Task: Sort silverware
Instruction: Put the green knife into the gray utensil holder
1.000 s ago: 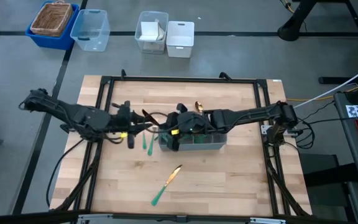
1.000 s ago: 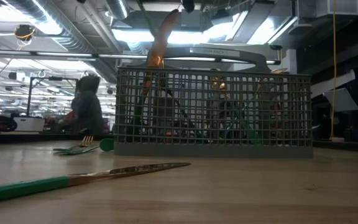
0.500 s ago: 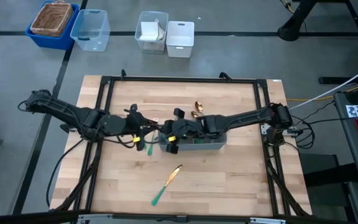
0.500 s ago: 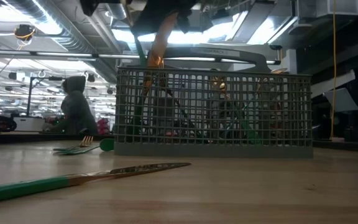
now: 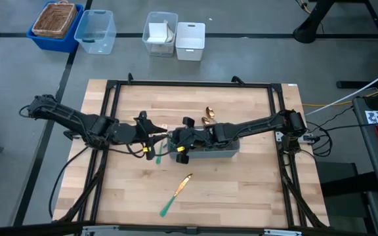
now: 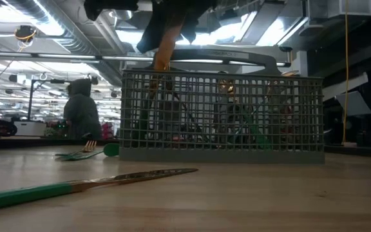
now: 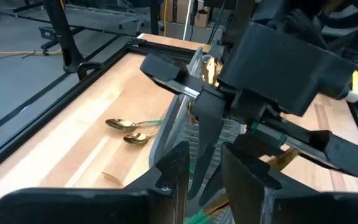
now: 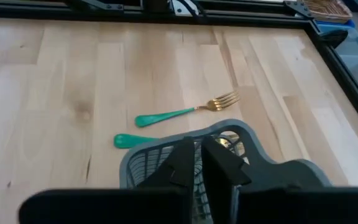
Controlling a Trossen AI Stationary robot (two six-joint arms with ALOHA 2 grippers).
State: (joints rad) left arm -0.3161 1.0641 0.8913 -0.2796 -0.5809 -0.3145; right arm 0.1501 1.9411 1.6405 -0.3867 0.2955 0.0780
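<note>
1. High view: caddy (image 5: 205, 149) at table centre, several pieces already in it. Loose: knife (image 5: 176, 195) near, two spoons (image 5: 208, 115) far, fork (image 5: 157, 153) left. Right gripper (image 5: 181, 145) over caddy's left end; left gripper (image 5: 155, 139) just beside.
2. Low view: gold piece (image 6: 166, 46) stands above the rim — holder unclear.
3. Left wrist: fingers (image 7: 171, 167) narrowly apart, empty. Tight beside the other arm.
4. Right wrist: fingers (image 8: 184, 157) nearly closed; grip — can't tell.

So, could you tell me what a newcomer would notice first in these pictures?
Probably both grippers meeting over the grey mesh caddy at mid-table: the right gripper above its left end, the left gripper just beside it. Next, the lone teal-handled knife lying on the wood nearer the front edge.
</note>
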